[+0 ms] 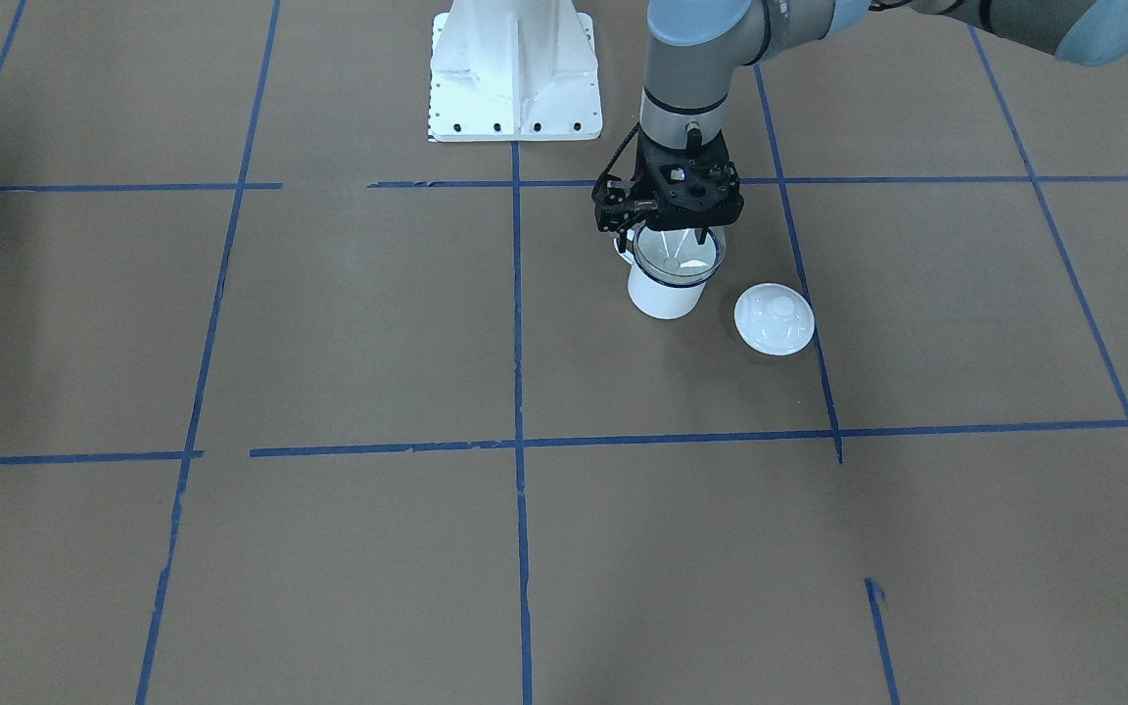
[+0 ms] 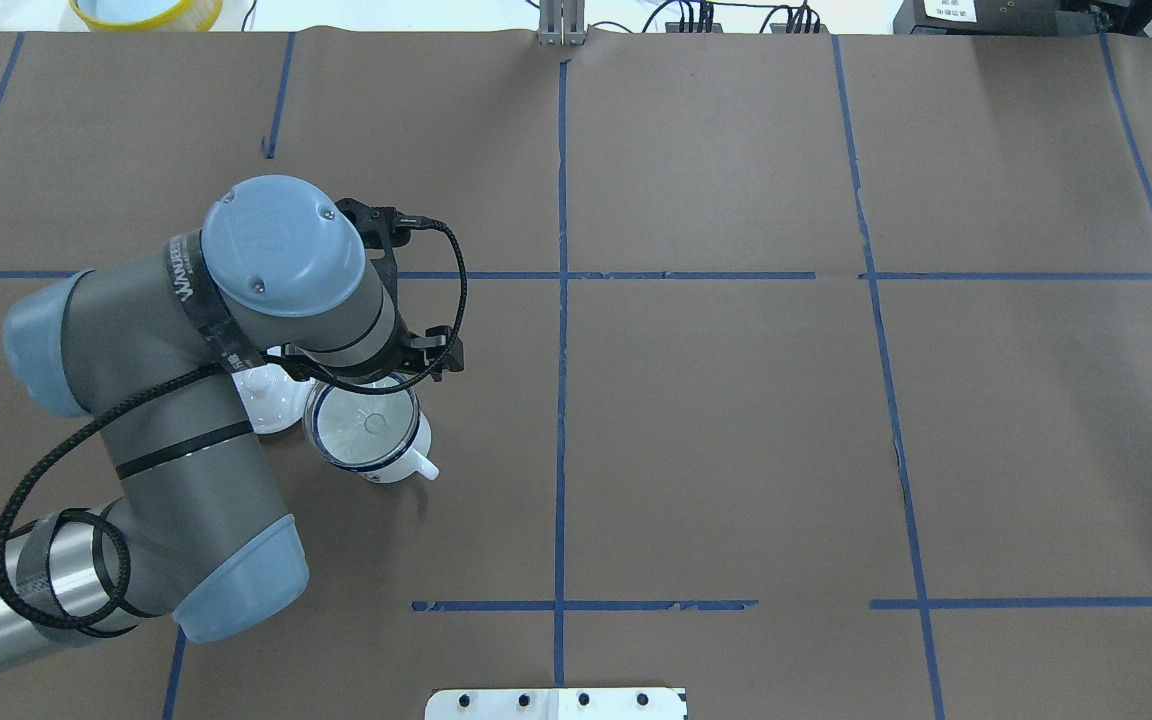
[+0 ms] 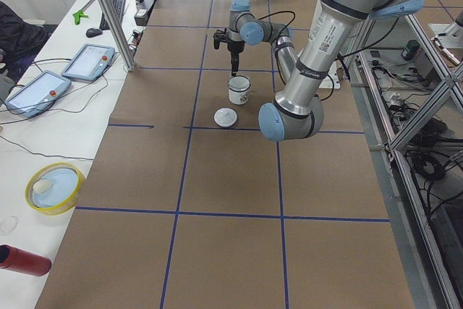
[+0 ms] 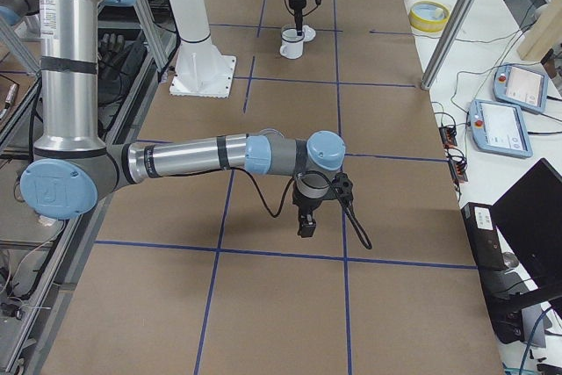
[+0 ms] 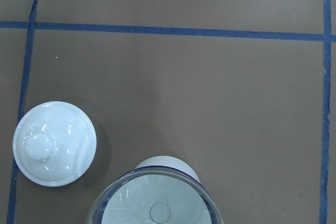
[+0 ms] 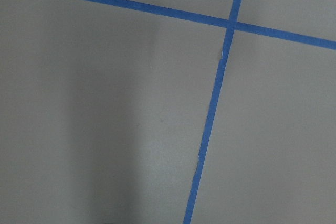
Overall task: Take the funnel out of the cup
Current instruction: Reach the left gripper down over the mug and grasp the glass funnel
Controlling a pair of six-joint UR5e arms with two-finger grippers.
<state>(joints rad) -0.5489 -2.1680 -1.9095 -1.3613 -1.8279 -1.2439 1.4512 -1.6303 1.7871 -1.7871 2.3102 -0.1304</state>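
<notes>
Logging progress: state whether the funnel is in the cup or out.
In. The funnel sits in the cup, its clear cone inside the blue rim.

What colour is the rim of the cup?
Dark blue, on a white cup. Shows best in the exterior front-facing view.

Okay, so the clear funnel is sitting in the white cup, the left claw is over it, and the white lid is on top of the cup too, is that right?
Not quite. The lid is not on the cup. It lies on the table beside the cup, apart from it, as the exterior front-facing view shows. The funnel does sit in the cup, with the left claw over it.
</notes>
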